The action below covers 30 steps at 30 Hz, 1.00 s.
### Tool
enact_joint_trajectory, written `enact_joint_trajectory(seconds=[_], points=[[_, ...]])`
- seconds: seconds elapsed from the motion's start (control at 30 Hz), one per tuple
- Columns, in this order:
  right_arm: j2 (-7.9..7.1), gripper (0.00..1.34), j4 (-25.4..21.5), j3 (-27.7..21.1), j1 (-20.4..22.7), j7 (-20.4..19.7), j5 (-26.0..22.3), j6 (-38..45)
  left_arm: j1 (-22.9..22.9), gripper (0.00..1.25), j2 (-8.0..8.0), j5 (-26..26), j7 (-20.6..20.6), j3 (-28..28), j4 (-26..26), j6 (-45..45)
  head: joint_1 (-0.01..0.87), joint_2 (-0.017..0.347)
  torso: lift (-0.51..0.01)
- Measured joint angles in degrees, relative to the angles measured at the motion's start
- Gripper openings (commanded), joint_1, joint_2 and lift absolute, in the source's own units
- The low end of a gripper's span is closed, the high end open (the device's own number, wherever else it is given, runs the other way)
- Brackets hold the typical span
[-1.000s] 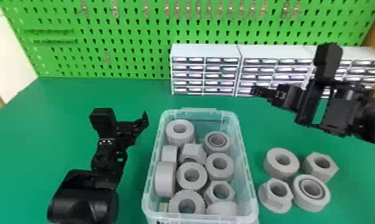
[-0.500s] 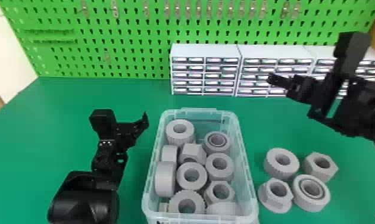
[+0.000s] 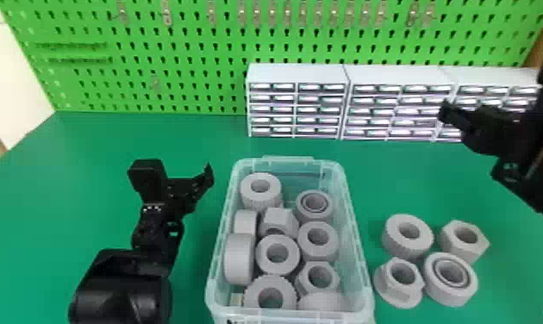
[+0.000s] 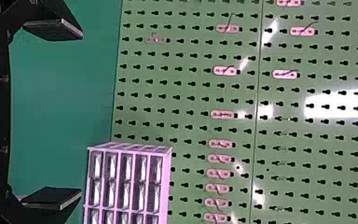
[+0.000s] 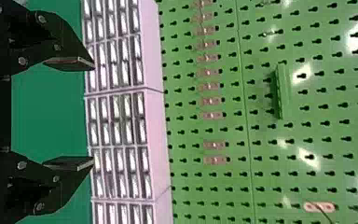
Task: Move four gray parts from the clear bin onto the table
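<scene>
four gray parts (image 3: 451, 296) beside one clear bin (image 3: 364, 282); left hand (image 3: 178, 174), right hand (image 3: 494, 97), jaws apart.

The robot's two black arms frame the head view, both grippers spread. The left arm (image 3: 122, 288) rises from the bottom edge, its left gripper (image 3: 184, 185) pointed forward, away from the head. In its wrist view, two flat fingers (image 4: 53, 29) stand wide apart, facing each other. The right arm (image 3: 538, 176) enters from the right edge, partly cropped, its right gripper (image 3: 477, 123) sitting higher in the head view and reaching inward. Its fingers (image 5: 70, 62), too, stand well apart in the right wrist view.
</scene>
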Motion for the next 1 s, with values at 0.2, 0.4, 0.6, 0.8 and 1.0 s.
enact_joint_trajectory(seconds=[0.2,0.4,0.6,0.8,1.0], points=[[1.08,0.80,-0.3,-0.6,4.3,1.5,5.0,-7.7,-0.1,1.15,-0.47,-0.6,0.0,0.7,0.0,-0.1,0.693,0.072,-0.052],[1.73,0.80,0.5,-2.3,6.9,3.9,8.7,-12.3,-0.7,1.15,-0.79,-1.0,0.0,2.0,0.0,-0.8,0.693,0.072,-0.052],[1.91,0.80,2.8,-2.2,9.5,4.6,10.5,-19.1,-0.3,1.15,-0.88,-0.9,0.0,3.1,0.0,-1.9,0.693,0.072,-0.052],[2.22,0.80,6.4,-1.3,11.6,5.3,11.4,-24.5,-0.1,1.15,-0.99,-0.8,0.0,3.2,0.0,-3.3,0.693,0.072,-0.052],[2.12,0.80,8.6,-0.6,12.7,5.8,13.0,-26.8,-0.1,1.15,-1.15,-0.7,-0.1,2.7,-0.4,-4.5,0.693,0.072,-0.052]])
